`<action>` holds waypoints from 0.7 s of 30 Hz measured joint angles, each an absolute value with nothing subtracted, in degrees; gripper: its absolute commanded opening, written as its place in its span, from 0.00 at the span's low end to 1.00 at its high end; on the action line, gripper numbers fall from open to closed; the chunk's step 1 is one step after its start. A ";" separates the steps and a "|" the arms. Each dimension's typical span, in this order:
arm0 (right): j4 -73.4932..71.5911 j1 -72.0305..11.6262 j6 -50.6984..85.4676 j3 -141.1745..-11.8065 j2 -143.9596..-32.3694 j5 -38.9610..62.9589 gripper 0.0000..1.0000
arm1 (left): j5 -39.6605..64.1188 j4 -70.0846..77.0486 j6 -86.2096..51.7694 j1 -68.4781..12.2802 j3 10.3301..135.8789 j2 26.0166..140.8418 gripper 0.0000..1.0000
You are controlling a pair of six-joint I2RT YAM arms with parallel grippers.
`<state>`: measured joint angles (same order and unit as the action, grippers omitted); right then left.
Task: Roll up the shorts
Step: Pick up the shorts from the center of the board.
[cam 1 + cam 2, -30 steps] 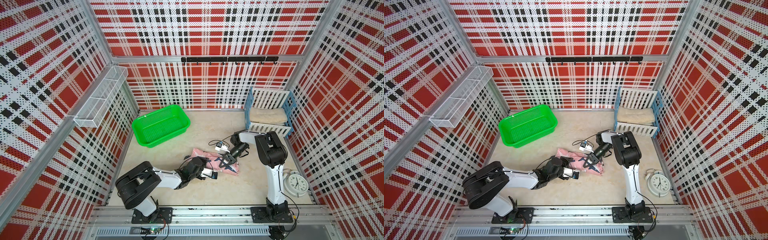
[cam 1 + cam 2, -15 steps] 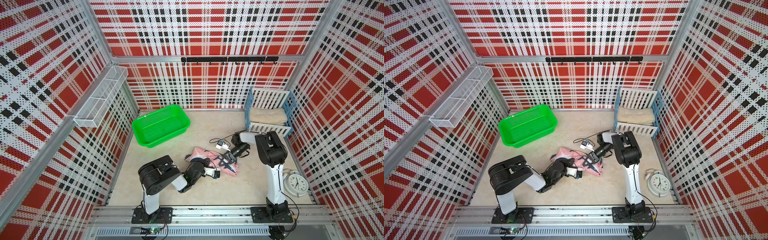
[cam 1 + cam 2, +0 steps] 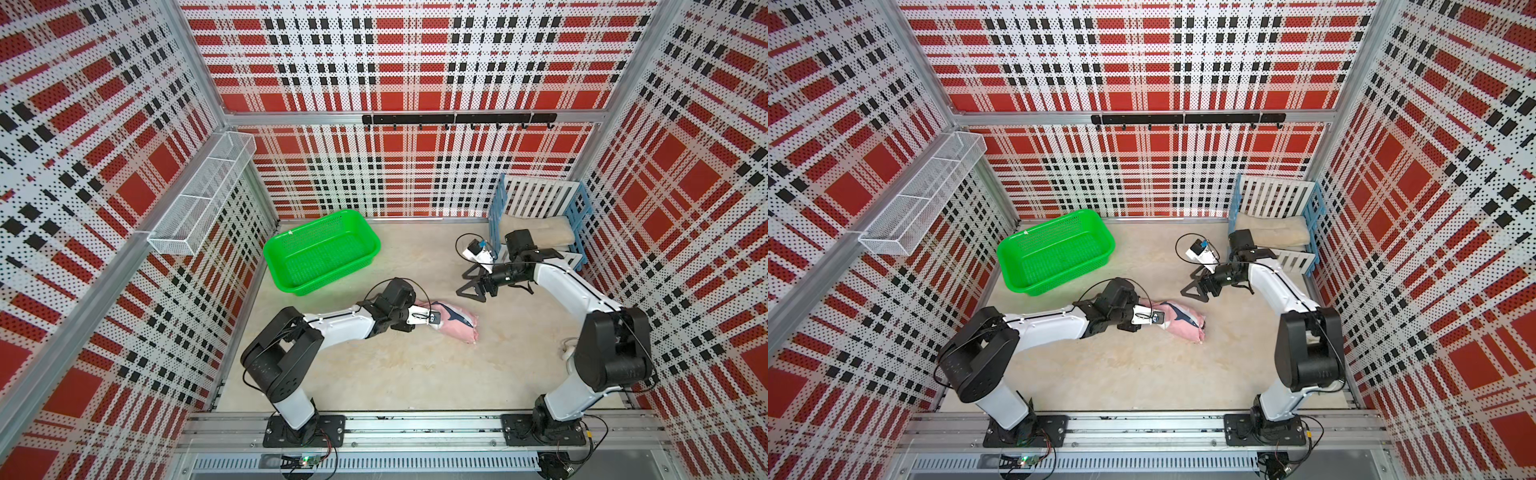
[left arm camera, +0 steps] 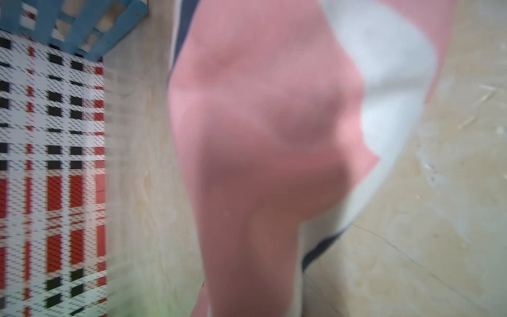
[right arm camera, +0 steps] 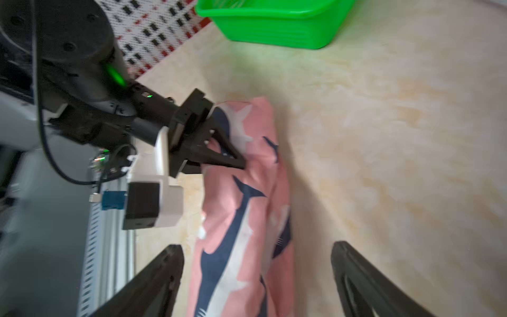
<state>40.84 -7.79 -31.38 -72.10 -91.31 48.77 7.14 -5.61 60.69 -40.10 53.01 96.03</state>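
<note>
The shorts [image 3: 457, 326] lie as a pink, shark-printed roll on the beige floor, mid-floor in both top views [image 3: 1183, 325]. My left gripper [image 3: 435, 322] [image 3: 1160, 322] sits at the roll's left end. In the right wrist view the left gripper [image 5: 233, 160] is shut, pinching the shorts [image 5: 247, 219] at that end. The left wrist view is filled with blurred pink cloth of the shorts [image 4: 260, 137], and its own jaws are hidden. My right gripper [image 3: 470, 286] [image 3: 1196, 286] hangs open and empty, apart from the roll toward the back right. Its fingers [image 5: 156, 277] stand wide either side.
A green basket [image 3: 322, 251] [image 3: 1054, 251] [image 5: 274, 22] stands at the back left. A blue-and-white slatted crate [image 3: 579, 216] [image 4: 76, 27] with a folded beige towel [image 3: 544, 232] is at the back right, just behind my right arm. A wire shelf [image 3: 203, 199] hangs on the left wall.
My right gripper opened, let go of the shorts and drew back toward the crate. My left gripper shut on the roll's left end, and that arm's elbow swung back.
</note>
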 measured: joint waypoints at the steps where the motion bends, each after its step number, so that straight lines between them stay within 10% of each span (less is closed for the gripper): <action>1: 38.59 -7.79 -29.63 -71.72 -90.00 46.19 0.92 | 8.12 -8.14 59.72 -39.29 54.28 96.03 0.00; 21: 26.65 -7.81 -19.66 -64.45 -80.55 17.52 0.94 | -3.49 -22.22 49.93 -20.23 76.27 91.48 0.00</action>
